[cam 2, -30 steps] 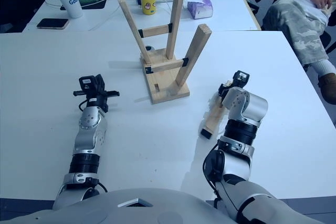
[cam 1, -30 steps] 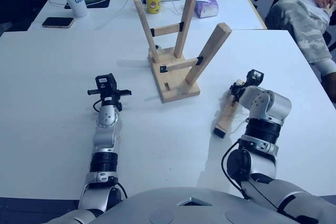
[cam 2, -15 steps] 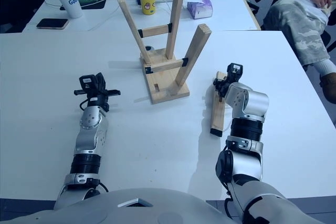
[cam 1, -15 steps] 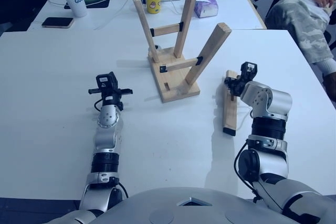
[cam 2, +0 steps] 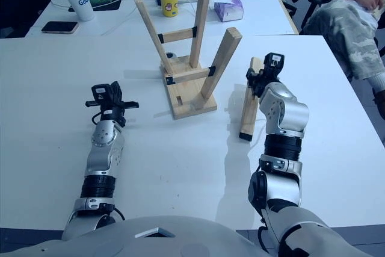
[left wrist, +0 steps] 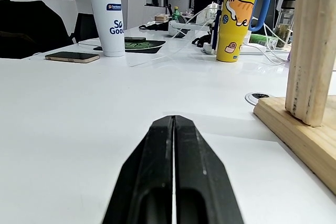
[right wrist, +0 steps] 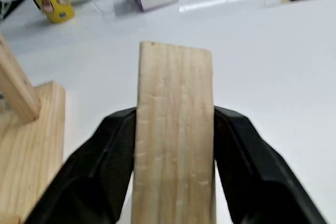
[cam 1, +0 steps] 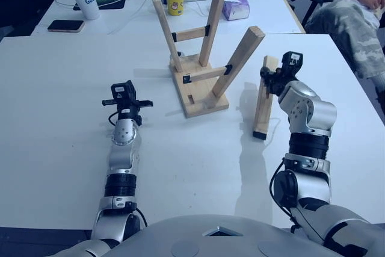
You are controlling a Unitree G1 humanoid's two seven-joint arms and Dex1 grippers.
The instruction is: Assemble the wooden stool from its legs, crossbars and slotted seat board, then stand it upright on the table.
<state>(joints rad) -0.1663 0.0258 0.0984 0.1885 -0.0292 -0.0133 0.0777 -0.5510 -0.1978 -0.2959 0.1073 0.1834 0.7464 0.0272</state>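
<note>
Right tool (cam 1: 275,80), clamped on the loose leg (cam 1: 263,100), has lifted it off the desk (cam 1: 60,88) just right of the upside-down stool (cam 1: 201,82), so slotting it in looks next; left tool (cam 1: 127,103) rests clenched, empty.

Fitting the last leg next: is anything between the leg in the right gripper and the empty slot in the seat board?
Yes: the fitted leaning leg stands between the held leg and the empty slot. The path round the near side looks clear.
</note>
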